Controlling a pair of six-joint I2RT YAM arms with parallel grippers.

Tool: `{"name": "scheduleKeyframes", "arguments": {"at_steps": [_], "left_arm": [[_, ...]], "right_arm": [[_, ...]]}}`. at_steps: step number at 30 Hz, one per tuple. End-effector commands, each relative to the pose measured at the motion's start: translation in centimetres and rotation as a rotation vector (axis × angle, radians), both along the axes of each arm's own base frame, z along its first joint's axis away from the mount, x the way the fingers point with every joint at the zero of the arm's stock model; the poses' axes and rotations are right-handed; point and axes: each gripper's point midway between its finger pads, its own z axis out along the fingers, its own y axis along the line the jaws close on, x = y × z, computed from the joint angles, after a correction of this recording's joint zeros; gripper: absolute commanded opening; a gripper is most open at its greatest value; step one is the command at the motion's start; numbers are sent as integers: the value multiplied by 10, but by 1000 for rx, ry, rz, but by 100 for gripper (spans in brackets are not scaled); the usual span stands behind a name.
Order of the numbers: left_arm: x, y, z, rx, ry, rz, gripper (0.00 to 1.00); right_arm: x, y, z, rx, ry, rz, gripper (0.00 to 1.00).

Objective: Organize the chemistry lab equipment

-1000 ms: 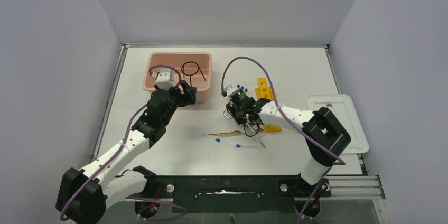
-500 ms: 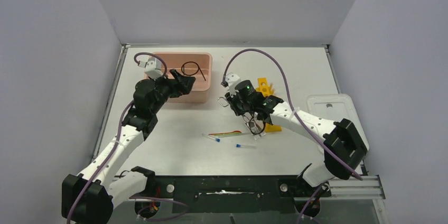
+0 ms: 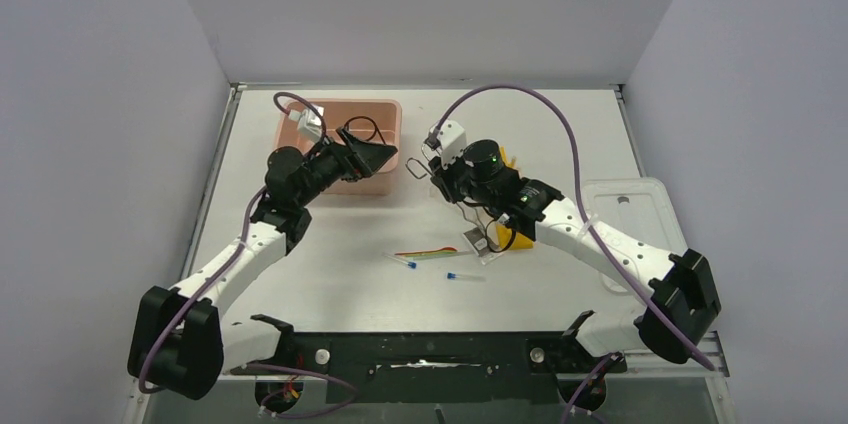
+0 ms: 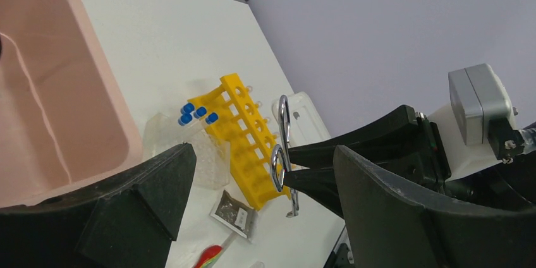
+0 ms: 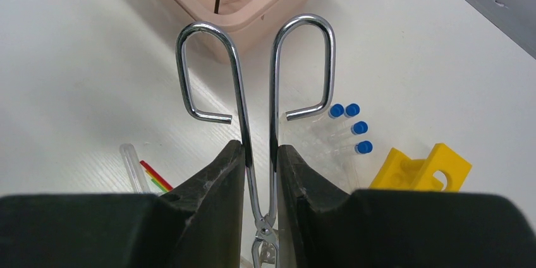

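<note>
My right gripper is shut on the metal tongs and holds them above the table, between the pink tub and the yellow holed rack. In the right wrist view the tongs stick out of the shut gripper, handle loops forward. My left gripper is open and empty over the tub's front right corner, facing the tongs. The black wire ring lies in the tub. Blue-capped tubes stand in the clear tube rack beside the yellow rack. Thin coloured sticks lie on the table.
Two loose blue-capped tubes lie near the sticks. A small grey packet lies by a yellow piece. The white lid lies at the right. Grey walls enclose the table.
My right gripper has lifted the tongs off the table and carried them up and left, towards the tub. My left gripper has risen and swung right over the tub's front edge.
</note>
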Motion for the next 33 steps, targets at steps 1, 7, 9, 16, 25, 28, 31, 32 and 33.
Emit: {"name": "scheduleKeyframes", "arguments": {"at_steps": [1,7,9,16,25,28,31,32,33], "left_arm": [[-13,-22,27,-86,-95,-99,81],[-17,-52,20,-45,-93,-127,82],[-16,-59,18,-41,-92,-128,82],[-9,-68,16,-55,-89,-114,78],[-1,-64,35,-153,-117,-64,54],[-1,-67,36,-149,-113,-75,46],[-1,-68,34,-147,-107,-80,29],[-1,-68,32,-145,-104,-81,21],[-2,-68,32,-144,-103,-83,14]], "right_arm": [[6,11,60,102,-134,22,0],[5,16,69,123,-144,38,0],[5,17,71,124,-143,44,0],[-4,22,69,126,-127,62,0],[-12,23,62,120,-114,73,0],[-13,22,66,126,-121,70,0],[-12,21,68,124,-129,66,0],[-11,21,68,122,-130,62,0],[-11,20,68,121,-131,59,0]]}}
